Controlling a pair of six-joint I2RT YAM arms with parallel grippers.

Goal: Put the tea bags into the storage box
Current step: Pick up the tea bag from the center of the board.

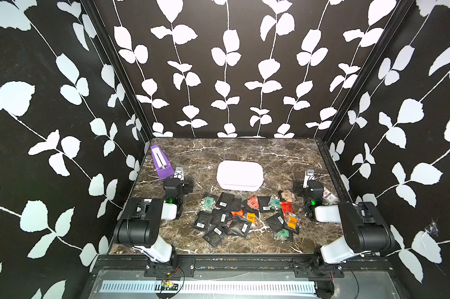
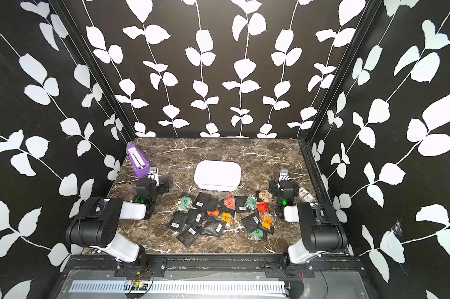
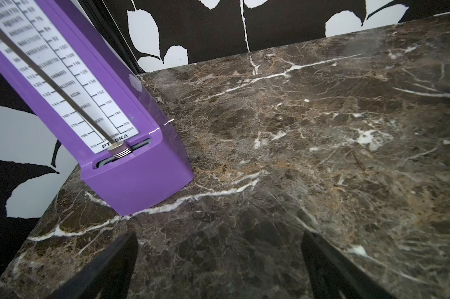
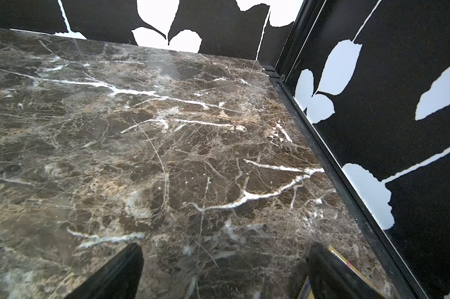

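The tea bags lie in a loose, overlapping heap on the front half of the marble table; most are black with barcode labels, some red, orange, green or tan. Just behind the heap sits the white storage box, nothing visible in it. My left gripper hovers at the table's left side, beside the heap, open over bare marble. At the right side my right gripper is also open, with nothing between its fingers. Neither wrist view shows the tea bags or the box.
A purple metronome stands at the back left, just ahead of the left gripper. A white-and-red printed pack lies by the right wall, under the right gripper's outer finger. Patterned walls close the table on three sides.
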